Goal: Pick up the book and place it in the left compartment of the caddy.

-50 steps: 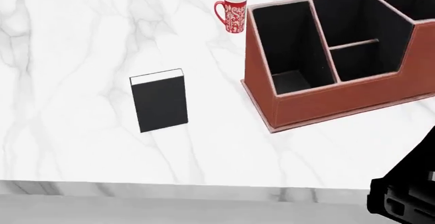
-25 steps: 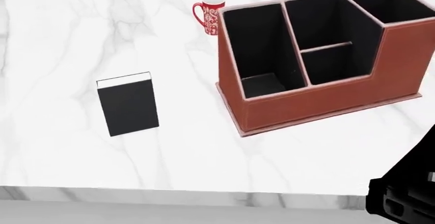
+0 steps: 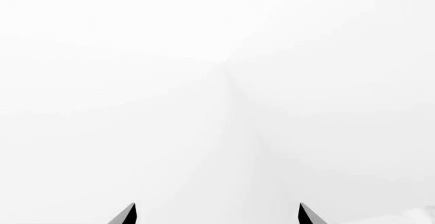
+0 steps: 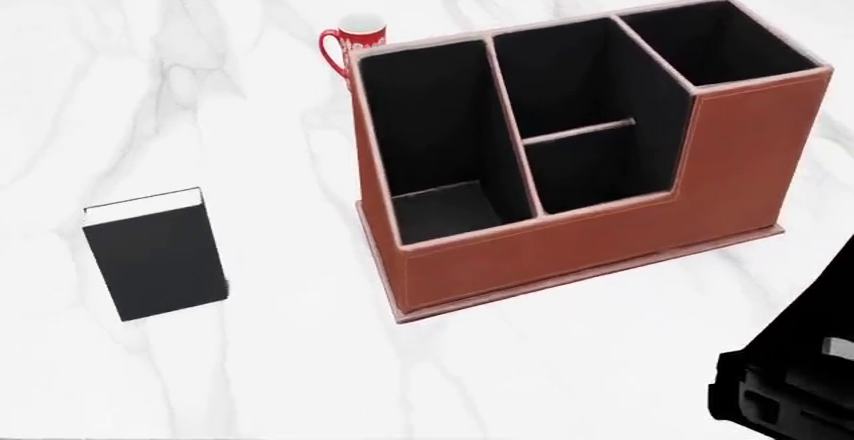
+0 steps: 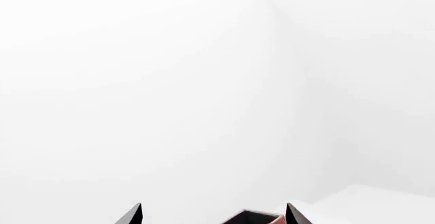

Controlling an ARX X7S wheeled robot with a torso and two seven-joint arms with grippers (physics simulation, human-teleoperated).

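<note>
Book [image 4: 155, 254]: stands upright on the white marble table [image 4: 240, 80], black cover facing the camera, white page edge along its top; well apart from the caddy, off to its left in the head view.
Caddy [image 4: 587, 240]: reddish-brown box with black inside, standing on the table right of the book.
Left compartment [image 4: 430, 140]: long section running front to back, nothing in it.
Mug [image 4: 350, 42]: red patterned, behind the caddy's far left corner, partly hidden by its rim.
Left gripper [image 3: 216, 215]: only two dark fingertips show in its wrist view, spread wide apart, nothing between them, touching nothing.
Right gripper [image 5: 213, 215]: two dark fingertips likewise set wide apart, gripping nothing; a bit of the caddy's rim shows beyond the gap.
</note>
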